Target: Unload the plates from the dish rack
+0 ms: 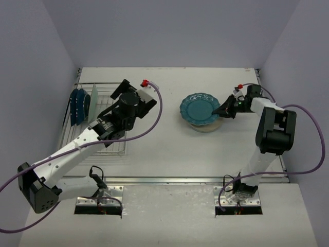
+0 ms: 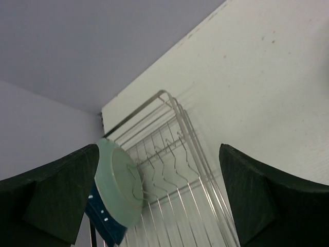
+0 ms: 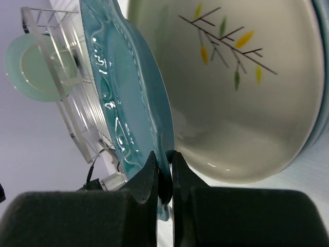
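Observation:
The dish rack (image 1: 119, 145) stands at the left with dark navy plates (image 1: 78, 105) and a pale blue plate (image 1: 94, 103) upright in it. My left gripper (image 1: 130, 94) hovers over the rack, open and holding nothing. In the left wrist view the pale plate (image 2: 119, 182) and a navy plate (image 2: 105, 226) stand ahead of the left finger (image 2: 56, 195). The teal scalloped plate (image 1: 199, 109) lies over the cream sprig plate (image 1: 208, 127). My right gripper (image 1: 222, 109) is shut on its rim (image 3: 165, 175), with the teal plate (image 3: 128, 98) tilted off the cream plate (image 3: 241, 92).
The empty wire slots of the rack (image 2: 180, 154) fill the space between my left fingers. The back wall and left wall meet close behind the rack. A metal strip (image 1: 205, 180) runs along the table's near edge.

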You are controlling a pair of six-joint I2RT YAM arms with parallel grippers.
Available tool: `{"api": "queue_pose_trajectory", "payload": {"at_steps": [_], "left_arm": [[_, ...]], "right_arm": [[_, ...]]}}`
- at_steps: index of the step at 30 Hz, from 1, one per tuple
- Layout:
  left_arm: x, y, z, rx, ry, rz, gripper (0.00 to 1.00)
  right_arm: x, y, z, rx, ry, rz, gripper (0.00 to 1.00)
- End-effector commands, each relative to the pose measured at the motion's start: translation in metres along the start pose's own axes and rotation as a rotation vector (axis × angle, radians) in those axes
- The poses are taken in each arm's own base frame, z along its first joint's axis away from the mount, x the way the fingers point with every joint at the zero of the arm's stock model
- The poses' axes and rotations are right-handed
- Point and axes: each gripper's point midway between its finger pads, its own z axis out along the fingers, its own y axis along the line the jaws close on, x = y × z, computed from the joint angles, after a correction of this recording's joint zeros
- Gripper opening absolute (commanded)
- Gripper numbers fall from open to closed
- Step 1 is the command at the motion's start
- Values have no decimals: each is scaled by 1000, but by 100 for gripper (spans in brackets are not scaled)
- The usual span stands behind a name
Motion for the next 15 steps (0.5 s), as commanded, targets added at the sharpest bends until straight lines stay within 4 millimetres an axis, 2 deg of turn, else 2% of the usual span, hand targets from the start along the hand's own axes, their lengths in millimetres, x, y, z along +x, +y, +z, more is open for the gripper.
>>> {"api": "queue_pose_trajectory", "payload": {"at_steps": [1, 4, 7, 11, 15], "left_arm": [[17, 23, -17, 4, 39, -180, 100], [33, 37, -24, -12, 61, -242, 100], [43, 43, -31, -15, 74, -275, 100], [51, 48, -35, -27, 85, -296, 100], [50, 51, -35, -41, 80, -313, 100]], "right_arm": [[-24, 33, -8, -126, -24, -107, 0], [-27, 27, -4, -132, -15, -107, 0], [-26, 22, 0, -152, 3, -99, 0], [-26, 14, 6, -152, 40, -70, 0], [-27, 1, 10, -95, 41, -60, 7]]}}
